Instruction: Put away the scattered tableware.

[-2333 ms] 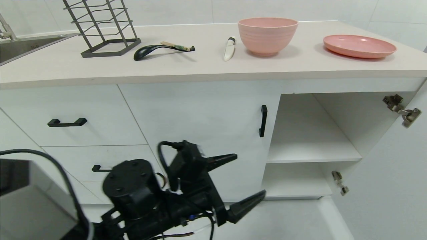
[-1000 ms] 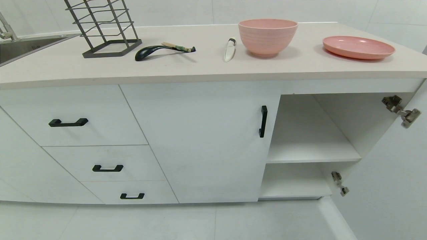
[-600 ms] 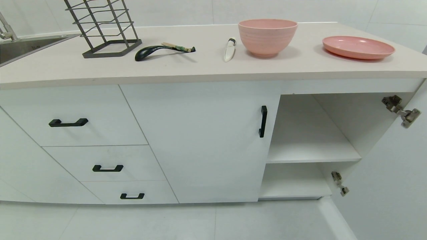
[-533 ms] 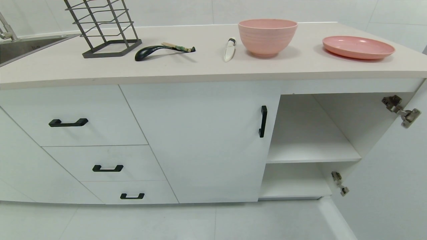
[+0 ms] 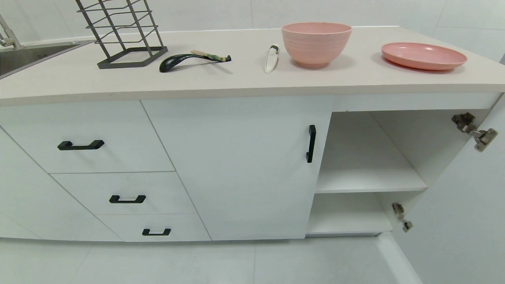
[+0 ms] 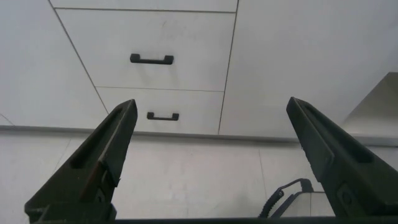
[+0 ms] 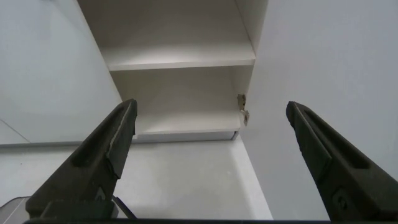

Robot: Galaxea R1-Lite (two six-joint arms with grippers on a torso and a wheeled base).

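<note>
A white-tiled kitchen, with a long pale countertop over white cabinets. The tableware lies scattered on it: a deep pink bowl near the middle, a shallow pink plate well apart to its right, a slim white utensil with a dark collar just beside the bowl, and a black curved spoon next to a dark wire rack. Below the plate, the right-hand cupboard stands open, its two shelves bare.

Nothing looks put away yet, so I'd say the job is at its very start. Both claws hang low in front of the cabinets with nothing in them: the left gripper spread wide facing the drawers, the right gripper equally spread facing the open shelves. The next move probably calls for raising an arm to counter height and picking a first piece, likely the plate or bowl nearest the cupboard.

The rack's top and the steel sink are cut off. A tan stick by the spoon's handle is hard to identify.
</note>
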